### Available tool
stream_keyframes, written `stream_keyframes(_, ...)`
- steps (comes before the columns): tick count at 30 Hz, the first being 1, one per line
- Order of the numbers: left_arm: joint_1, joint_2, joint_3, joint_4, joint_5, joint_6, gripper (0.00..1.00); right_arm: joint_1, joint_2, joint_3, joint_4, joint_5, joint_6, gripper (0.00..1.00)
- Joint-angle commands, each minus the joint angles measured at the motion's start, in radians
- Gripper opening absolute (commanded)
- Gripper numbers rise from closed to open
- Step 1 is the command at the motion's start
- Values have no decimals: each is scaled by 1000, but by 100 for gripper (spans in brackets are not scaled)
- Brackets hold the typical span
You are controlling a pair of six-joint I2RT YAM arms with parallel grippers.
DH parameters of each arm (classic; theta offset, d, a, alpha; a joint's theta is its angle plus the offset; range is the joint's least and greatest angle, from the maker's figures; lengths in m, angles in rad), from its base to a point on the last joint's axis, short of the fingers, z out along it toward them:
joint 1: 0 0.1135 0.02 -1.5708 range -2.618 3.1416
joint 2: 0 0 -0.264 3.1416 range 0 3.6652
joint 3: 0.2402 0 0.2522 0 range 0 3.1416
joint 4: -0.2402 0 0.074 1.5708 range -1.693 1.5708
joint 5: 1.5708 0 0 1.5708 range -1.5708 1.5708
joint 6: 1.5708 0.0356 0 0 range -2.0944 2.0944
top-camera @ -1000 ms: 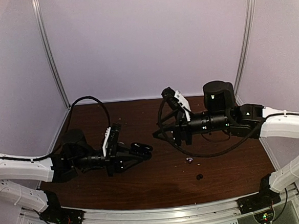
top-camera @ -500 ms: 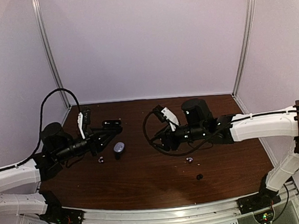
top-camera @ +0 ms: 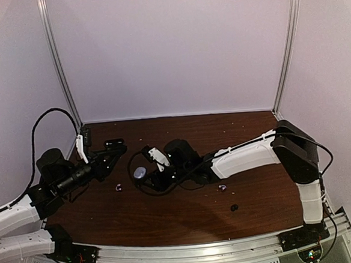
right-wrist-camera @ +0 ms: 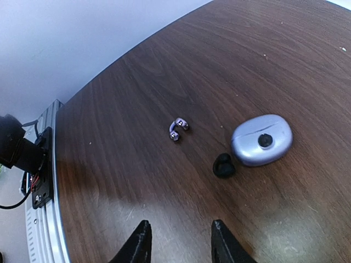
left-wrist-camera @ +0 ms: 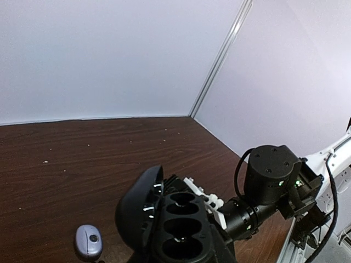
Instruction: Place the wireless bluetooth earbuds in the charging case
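Charging case [right-wrist-camera: 261,139], grey-blue oval shell, lid shut, contents unseen. Right wrist view: case at 1 o'clock of right gripper [right-wrist-camera: 180,226], fingers parted, nothing between them. Glossy pale-purple earbud [right-wrist-camera: 178,130] at 12. Small black lump [right-wrist-camera: 223,165] sits just beside case at 8. Only top view shows second pale-purple earbud [top-camera: 223,188], 4 o'clock of case, well apart. Left gripper [top-camera: 117,146] partly open, 11 o'clock of case.

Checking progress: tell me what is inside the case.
The case is shut, so its inside is hidden; whether a bud sits in it cannot be told. Only its grey shell with a dark spot shows. Two buds lie on the table outside it.
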Motion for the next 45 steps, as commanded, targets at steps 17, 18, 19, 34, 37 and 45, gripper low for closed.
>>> stream_keyframes(17,14,-47,46,-51,-76,2,0,38,328,332,-51,164,43,33)
stream_keyframes(18,14,-51,47,-52,-78,4,0,38,337,342,-58,174,43,33)
stream_keyframes(19,14,-53,47,-55,-78,5,0,38,345,350,-65,182,43,33)
stream_keyframes(34,14,-65,40,-60,-90,12,0,32,450,473,-129,225,24,28)
stream_keyframes(37,14,-62,37,-53,-88,10,0,27,452,470,-132,235,23,28)
stream_keyframes(45,14,-48,38,-47,-84,13,0,19,467,478,-107,215,-13,37)
